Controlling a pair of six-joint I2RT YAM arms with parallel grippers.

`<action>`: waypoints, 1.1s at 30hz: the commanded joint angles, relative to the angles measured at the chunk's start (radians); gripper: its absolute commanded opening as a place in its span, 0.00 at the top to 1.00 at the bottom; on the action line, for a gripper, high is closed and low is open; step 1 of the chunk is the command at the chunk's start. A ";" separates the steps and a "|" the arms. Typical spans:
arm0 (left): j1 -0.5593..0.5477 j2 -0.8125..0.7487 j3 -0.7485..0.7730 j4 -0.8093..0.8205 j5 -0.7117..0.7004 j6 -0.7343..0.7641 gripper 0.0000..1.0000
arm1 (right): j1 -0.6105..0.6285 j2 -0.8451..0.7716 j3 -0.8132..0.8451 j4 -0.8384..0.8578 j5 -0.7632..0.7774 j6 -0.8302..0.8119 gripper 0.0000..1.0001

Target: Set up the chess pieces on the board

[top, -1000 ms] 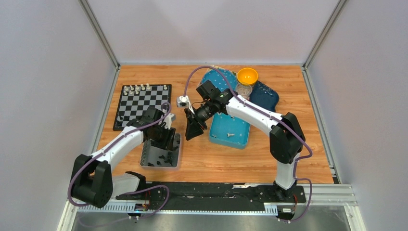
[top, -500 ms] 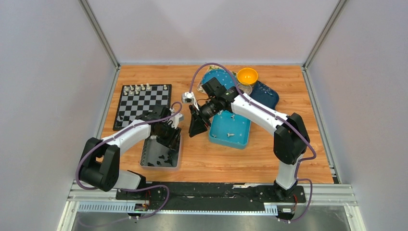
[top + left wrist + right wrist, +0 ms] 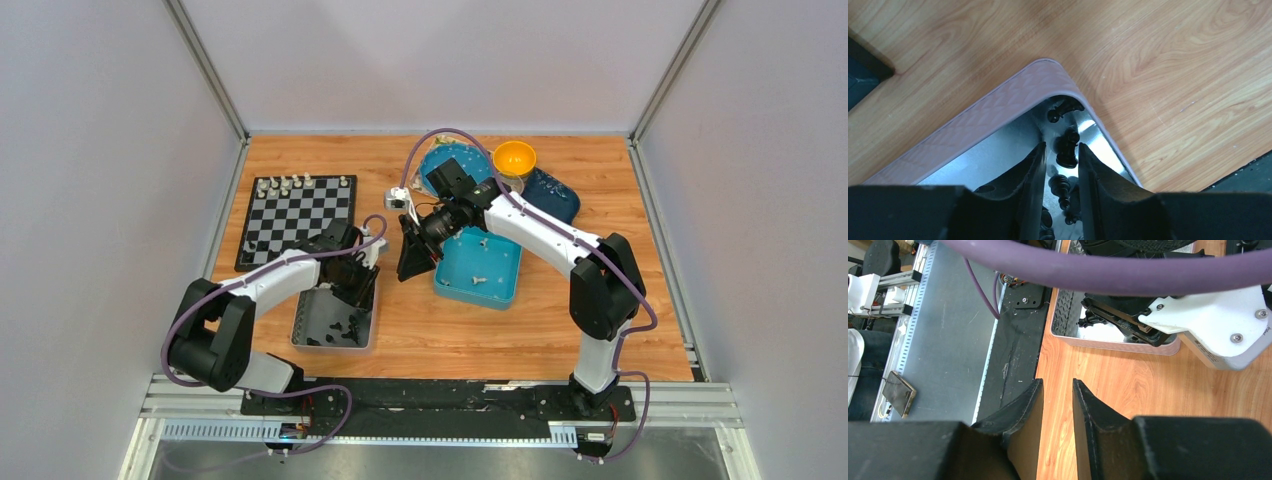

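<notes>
The checkered board (image 3: 297, 222) lies at the back left, with cream-white chess pieces (image 3: 300, 183) along its far row and a black piece (image 3: 250, 245) near its front left. My left gripper (image 3: 352, 283) is down in the far right corner of the silver tray (image 3: 305, 325). Its jaws are narrowly open round a black chess piece (image 3: 1067, 147) that lies on the tray floor, against the right finger. More black pieces (image 3: 1062, 107) lie beside it. My right gripper (image 3: 412, 262) hangs over the bare table with its jaws a little apart and empty (image 3: 1058, 390).
A light blue square tray (image 3: 500, 290) with a few white pieces (image 3: 478, 278) sits right of my right gripper. Behind it are an orange bowl (image 3: 514, 157), a clear cup (image 3: 507, 187) and a dark blue plate (image 3: 555, 200). The silver tray's wall (image 3: 1068, 315) shows in the right wrist view.
</notes>
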 commanded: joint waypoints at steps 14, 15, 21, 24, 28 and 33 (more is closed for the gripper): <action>-0.005 -0.072 -0.049 -0.039 -0.170 -0.090 0.73 | -0.011 -0.040 0.004 0.007 -0.037 -0.003 0.69; -0.005 -0.077 -0.050 -0.044 -0.187 -0.097 0.73 | -0.009 -0.040 0.004 0.007 -0.037 -0.003 0.69; 0.029 -0.103 -0.046 -0.098 -0.270 -0.189 0.78 | -0.011 -0.040 0.003 0.007 -0.039 -0.003 0.69; 0.057 -0.114 -0.060 -0.102 -0.268 -0.217 0.77 | -0.011 -0.040 -0.002 0.008 -0.043 -0.003 0.69; 0.070 -0.132 -0.060 -0.098 -0.270 -0.245 0.69 | -0.011 -0.046 -0.008 0.008 -0.040 -0.007 0.69; 0.069 -0.154 -0.032 -0.092 -0.245 -0.249 0.60 | -0.012 -0.049 -0.017 0.007 -0.042 -0.009 0.69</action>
